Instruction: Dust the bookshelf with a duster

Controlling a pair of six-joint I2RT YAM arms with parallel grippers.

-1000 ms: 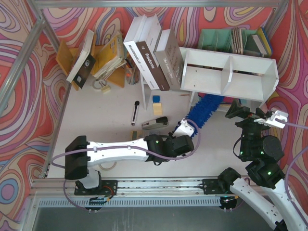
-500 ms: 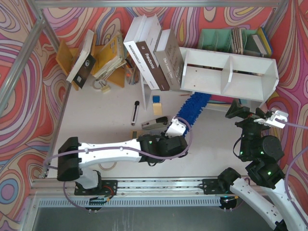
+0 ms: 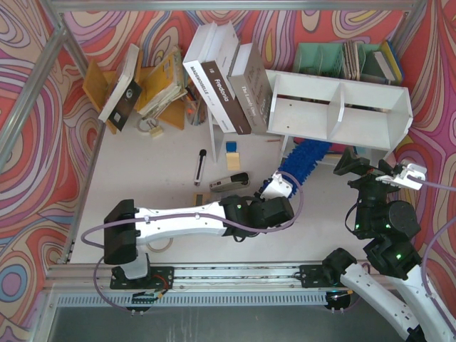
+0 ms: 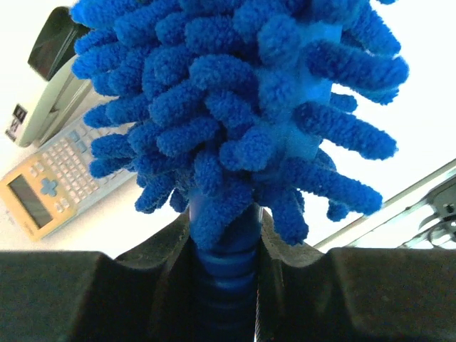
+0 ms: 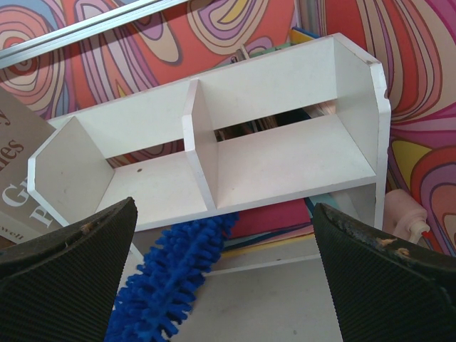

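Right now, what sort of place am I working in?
Probably a staged robot test cell rather than a real room: an aluminium frame hung with swirl-patterned backdrop panels encloses a white table, set with the bookshelf and leaning books.

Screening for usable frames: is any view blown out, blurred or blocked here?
Left wrist: the table behind the duster is washed out to near white, and the duster fills most of the frame. Right wrist: evenly lit, the bookshelf crisp, dark fingers covering the lower corners. Top external: even light, no glare.
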